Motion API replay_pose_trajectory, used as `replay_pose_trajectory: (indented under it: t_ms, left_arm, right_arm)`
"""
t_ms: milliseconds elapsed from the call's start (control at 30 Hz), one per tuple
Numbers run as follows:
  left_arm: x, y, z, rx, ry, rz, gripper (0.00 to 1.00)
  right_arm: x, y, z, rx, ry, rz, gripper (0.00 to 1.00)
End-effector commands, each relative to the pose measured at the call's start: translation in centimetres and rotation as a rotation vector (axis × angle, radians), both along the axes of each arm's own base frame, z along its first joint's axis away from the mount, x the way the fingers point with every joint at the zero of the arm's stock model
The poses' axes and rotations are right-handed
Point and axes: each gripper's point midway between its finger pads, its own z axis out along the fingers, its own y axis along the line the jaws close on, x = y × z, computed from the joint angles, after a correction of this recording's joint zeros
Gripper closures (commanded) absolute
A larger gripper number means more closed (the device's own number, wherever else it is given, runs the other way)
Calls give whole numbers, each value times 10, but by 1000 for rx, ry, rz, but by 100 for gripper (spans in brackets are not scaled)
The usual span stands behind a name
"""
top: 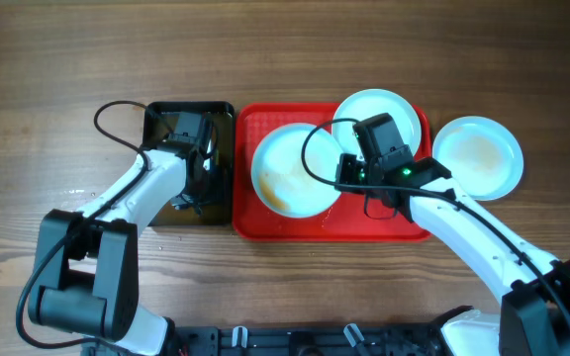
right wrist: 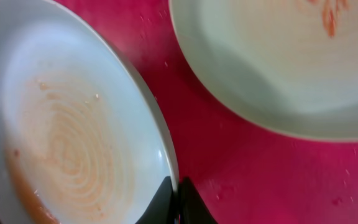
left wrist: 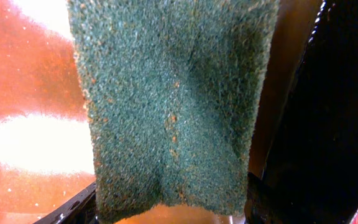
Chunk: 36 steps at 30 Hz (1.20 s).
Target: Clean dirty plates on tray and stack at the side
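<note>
Three pale plates show in the overhead view. One with an orange smear (top: 283,173) lies on the left of the red tray (top: 384,225). A second (top: 369,107) rests at the tray's back right. A third (top: 478,156) lies on the table right of the tray. My right gripper (top: 347,176) is shut on the right rim of the smeared plate; the right wrist view shows the fingers (right wrist: 174,194) pinching that rim, the plate (right wrist: 73,137) and the second plate (right wrist: 278,62). My left gripper (top: 194,148) holds a green sponge (left wrist: 173,99) over the black basin (top: 221,111).
The basin sits just left of the tray and holds orange-tinted water (left wrist: 30,81); its dark wall (left wrist: 328,124) is to the sponge's right. Arm cables loop over the basin and the tray. Bare wooden table (top: 57,59) surrounds everything.
</note>
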Motion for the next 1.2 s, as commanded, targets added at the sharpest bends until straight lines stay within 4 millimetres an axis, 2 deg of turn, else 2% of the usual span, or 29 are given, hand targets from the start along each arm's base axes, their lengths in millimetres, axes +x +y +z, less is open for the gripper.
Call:
replay_pose_trajectory:
  t_ms: [0, 100, 167, 300, 400, 533, 667, 800, 933, 1000, 1067, 1100, 1133, 1167]
  left_arm:
    - [7, -2, 9, -12, -31, 0, 38]
    - [7, -2, 9, -12, -31, 0, 38]
    - [7, -2, 9, -13, -31, 0, 38]
    - [7, -2, 9, -13, -31, 0, 38]
    - [7, -2, 9, -12, -31, 0, 38]
    - [7, -2, 9, -12, -31, 0, 38]
    - [7, -2, 9, -12, -31, 0, 38]
    - [7, -2, 9, -12, -32, 0, 38]
    - [7, -2, 9, -12, -32, 0, 38]
    - [8, -2, 9, -13, -35, 0, 38]
    - [8, -2, 9, -13, -36, 0, 38]
    - [8, -2, 9, -13, -36, 0, 38]
    - [8, -2, 9, -13, -36, 0, 38]
    - [8, -2, 9, -13, -36, 0, 38]
  right_arm:
    - [3, 3, 7, 43, -4, -41, 96]
    - [-21, 3, -3, 50, 107, -14, 96]
    - [-42, -6, -12, 11, 204, -18, 96]
    - [-52, 1, -12, 50, 251, 4, 96]
    - [-47, 4, -9, 70, 231, 1, 96]
    - [-22, 9, -1, 84, 119, -7, 96]
    - [-23, 8, -1, 70, 114, 11, 96]
    - [-21, -7, -6, -49, 67, 80, 96]
    - [-19, -36, -10, -214, 52, 41, 96]
    - [-7, -48, 8, -310, -16, 64, 96]
    - [9, -45, 38, -322, -106, 97, 96]
    - [15, -36, 54, -292, -146, 122, 96]
    - [18, -19, 70, -215, -177, 182, 96]
    - [16, -7, 75, -152, -173, 206, 96]
